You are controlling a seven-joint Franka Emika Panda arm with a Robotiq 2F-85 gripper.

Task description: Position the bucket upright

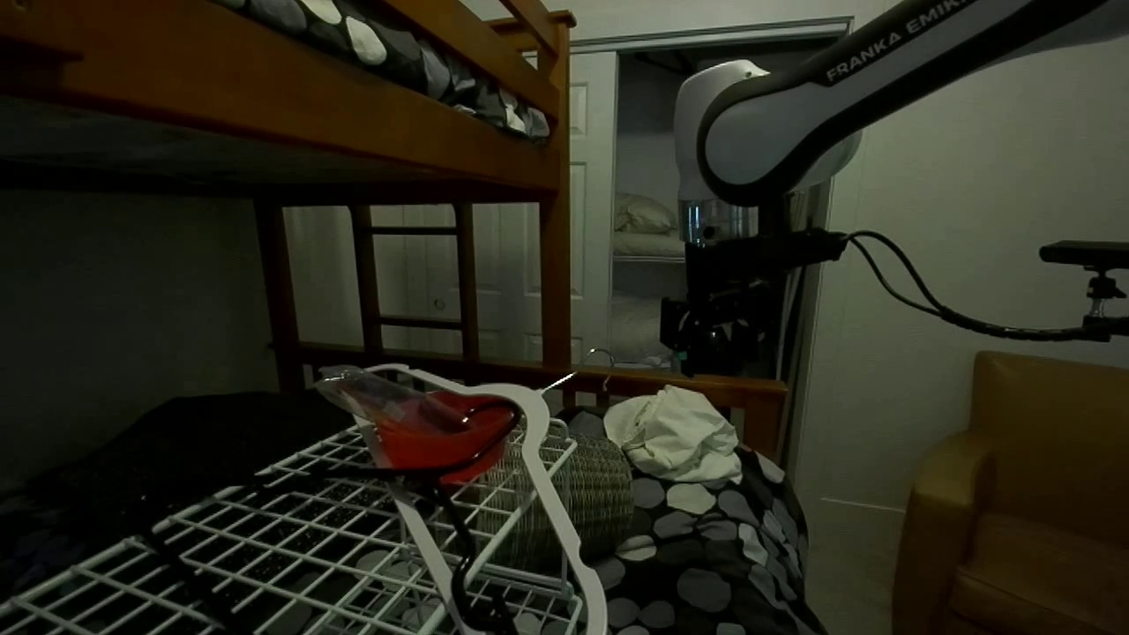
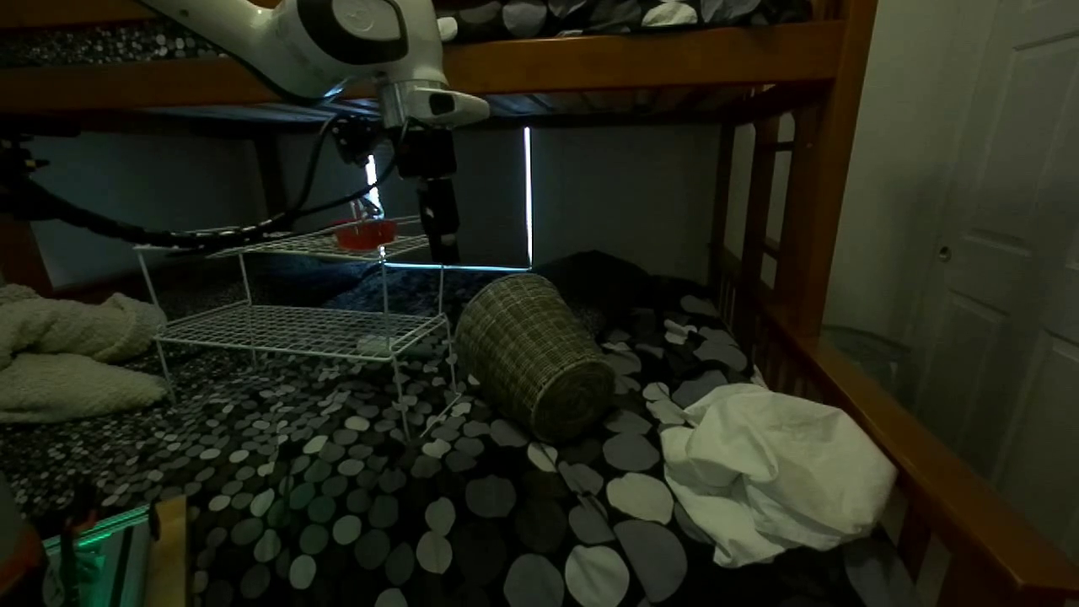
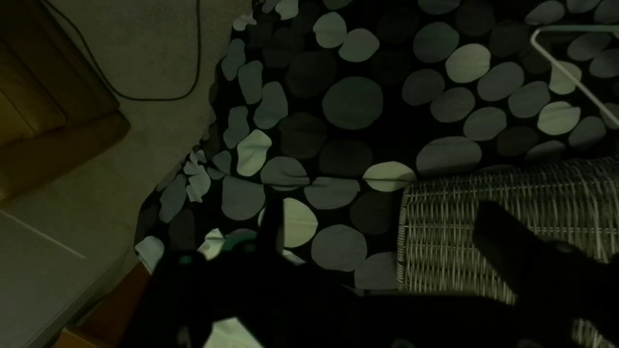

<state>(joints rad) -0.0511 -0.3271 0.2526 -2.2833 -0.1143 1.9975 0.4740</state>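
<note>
The gripper (image 3: 381,217) hangs in the air, pointing down over the spotted bedspread (image 3: 353,104). Its two fingers (image 3: 505,241) are spread wide apart and have hold of nothing.

The basket (image 2: 531,354) (the task's bucket, woven like wicker) lies on its side on the bedspread, lower than the gripper; in an exterior view the end facing the camera looks like its base. In the wrist view one end of it shows between the fingers and one finger overlaps its woven side, while in both exterior views the gripper sits clear of it.

A wire rack (image 2: 295,330) stands near the basket, to picture left of the gripper in both exterior views; whether rack and basket touch, cannot tell. On the rack's top shelf: a red dish-like thing (image 1: 432,445) with a clear plastic part. A white hanger (image 1: 540,481) shows lower than the gripper, overlapping the rack; contact unclear.

A crumpled white cloth (image 2: 780,472) lies lower than the gripper, well apart to its picture right in exterior view 2 only. A brown armchair (image 1: 1014,459) also sits lower, picture right of the gripper, beyond the bedspread
</note>
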